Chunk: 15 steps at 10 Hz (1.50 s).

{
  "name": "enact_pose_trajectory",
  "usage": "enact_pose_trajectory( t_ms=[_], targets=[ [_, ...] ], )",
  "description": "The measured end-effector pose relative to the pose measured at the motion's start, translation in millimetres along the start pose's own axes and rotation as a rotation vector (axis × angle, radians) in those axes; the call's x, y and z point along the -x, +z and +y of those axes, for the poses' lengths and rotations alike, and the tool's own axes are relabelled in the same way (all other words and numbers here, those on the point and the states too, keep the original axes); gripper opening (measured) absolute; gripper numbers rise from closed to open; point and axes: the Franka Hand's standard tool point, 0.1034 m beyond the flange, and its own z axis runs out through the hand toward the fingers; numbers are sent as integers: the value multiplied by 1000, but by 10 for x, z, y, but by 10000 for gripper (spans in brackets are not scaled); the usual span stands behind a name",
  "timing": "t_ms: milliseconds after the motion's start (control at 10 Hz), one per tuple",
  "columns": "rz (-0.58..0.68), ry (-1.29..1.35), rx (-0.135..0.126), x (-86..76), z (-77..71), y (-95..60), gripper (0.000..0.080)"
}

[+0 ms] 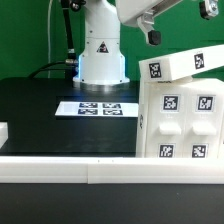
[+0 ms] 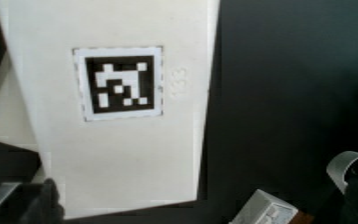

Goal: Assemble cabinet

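Observation:
The cabinet body (image 1: 180, 125) is a big white box with several square tags, standing at the exterior view's right. A long white tagged panel (image 1: 180, 65) lies tilted across its top. My gripper (image 1: 151, 33) hangs just above that panel's left end, apart from it. In the wrist view the same panel (image 2: 114, 110) with one tag fills most of the picture. My gripper (image 2: 149, 205) is open, with one dark finger (image 2: 12, 192) and one pale finger (image 2: 275, 206) wide apart above the panel's left end. Nothing is held.
The marker board (image 1: 100, 107) lies on the black table before the white robot base (image 1: 100, 55). A long white rail (image 1: 100, 167) edges the front. A small white block (image 1: 3, 130) shows at the exterior view's left edge.

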Motion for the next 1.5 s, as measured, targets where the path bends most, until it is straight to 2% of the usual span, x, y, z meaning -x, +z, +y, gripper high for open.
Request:
enact_pose_trajectory(
  t_ms=[400, 800, 900, 1100, 1500],
  targets=[
    [-49, 40, 5, 88, 161, 128, 798],
    [-52, 47, 11, 155, 155, 176, 798],
    [-63, 65, 23, 263, 151, 246, 798],
    [-97, 74, 47, 359, 157, 338, 798],
    [-99, 75, 51, 348, 174, 354, 798]
  ],
)
